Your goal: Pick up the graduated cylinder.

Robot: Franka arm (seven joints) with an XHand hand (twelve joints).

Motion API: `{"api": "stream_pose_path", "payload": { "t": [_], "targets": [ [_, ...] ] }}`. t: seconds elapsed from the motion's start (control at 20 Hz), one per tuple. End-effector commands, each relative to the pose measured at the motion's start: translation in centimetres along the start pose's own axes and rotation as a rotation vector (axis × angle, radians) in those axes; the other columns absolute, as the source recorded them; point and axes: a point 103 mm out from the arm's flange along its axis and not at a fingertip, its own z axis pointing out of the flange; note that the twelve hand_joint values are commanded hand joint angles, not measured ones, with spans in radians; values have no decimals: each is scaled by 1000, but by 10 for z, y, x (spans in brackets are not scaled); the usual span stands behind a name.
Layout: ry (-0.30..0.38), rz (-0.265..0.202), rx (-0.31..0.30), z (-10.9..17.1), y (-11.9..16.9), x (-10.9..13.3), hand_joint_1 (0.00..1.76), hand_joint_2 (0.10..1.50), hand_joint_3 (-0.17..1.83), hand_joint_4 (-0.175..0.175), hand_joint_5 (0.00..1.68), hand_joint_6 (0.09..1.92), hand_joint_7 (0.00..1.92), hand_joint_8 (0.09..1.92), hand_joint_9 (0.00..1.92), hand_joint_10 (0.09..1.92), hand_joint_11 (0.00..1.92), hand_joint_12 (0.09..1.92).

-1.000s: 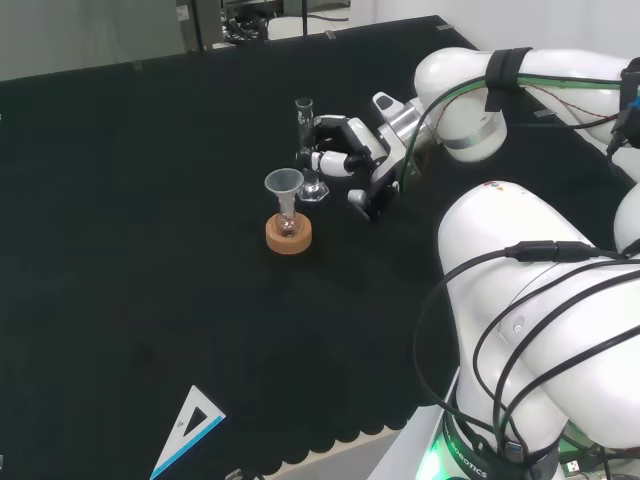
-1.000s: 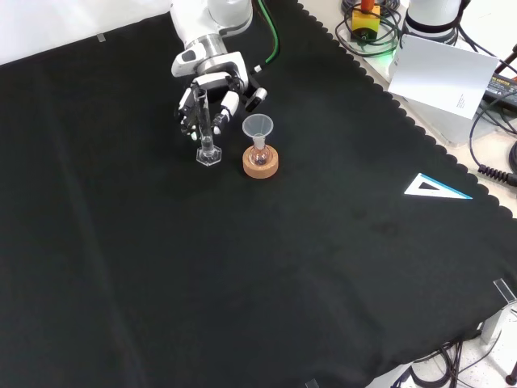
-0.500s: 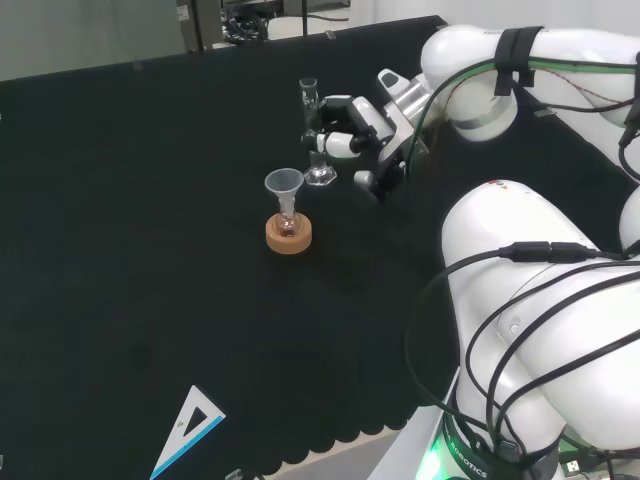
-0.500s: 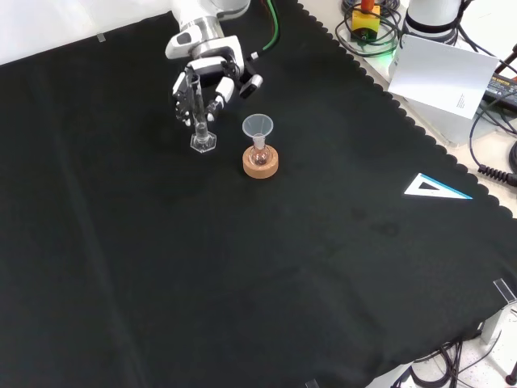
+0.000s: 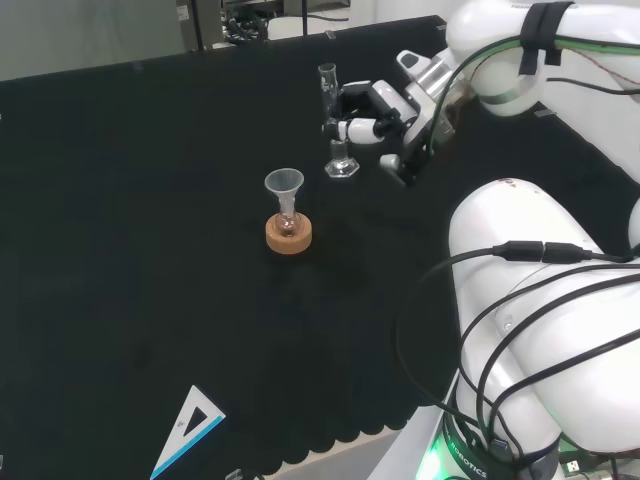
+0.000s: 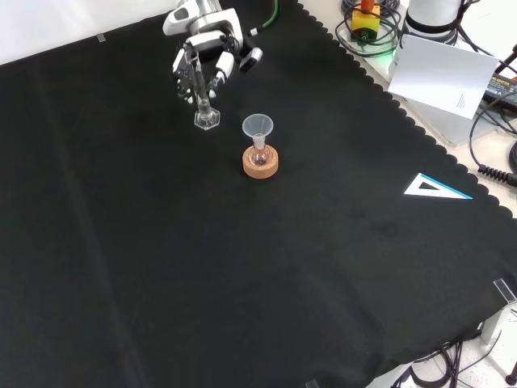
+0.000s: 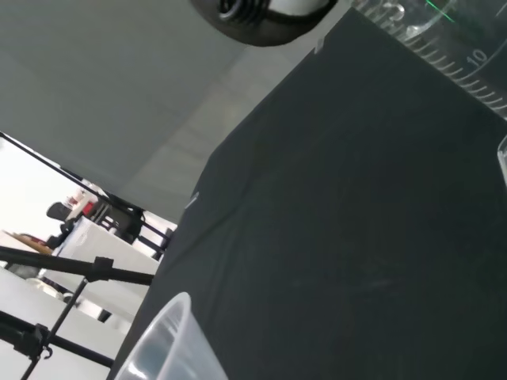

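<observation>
Hand: fingers curled round the graduated cylinder, gripped upright.
Cylinder: at 1 o'clock of the funnel in the head view, base seemingly raised above the bench.

You have a bench draped in black cloth with a scalloped edge. On it, in the front view, a cork ring sits near the upper middle, bearing a small flask with a funnel. A white and blue triangle lies flat well to the right.
</observation>
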Motion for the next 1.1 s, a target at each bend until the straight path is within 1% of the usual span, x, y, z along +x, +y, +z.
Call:
{"api": "stream_pose_path", "payload": {
  "t": [0.05,0.45,0.8,0.9,1.1],
  "targets": [
    [-76,0,63,-24,-29,13,1122,1137,-5,-101,953,1056,1181,429,1401,87,1205,780],
    [-183,40,136,-36,-75,24,1132,1124,-5,-106,981,1014,1275,333,1453,87,1235,761],
    [-269,69,267,-32,-103,36,1133,1121,-6,-106,987,1006,1305,315,1474,87,1250,759],
    [-287,79,311,-31,-107,38,1134,1120,-6,-106,989,1003,1312,314,1478,87,1252,759],
    [-332,97,372,-29,-110,38,1134,1119,-6,-106,991,1001,1317,312,1481,87,1254,758]
  ]
}}
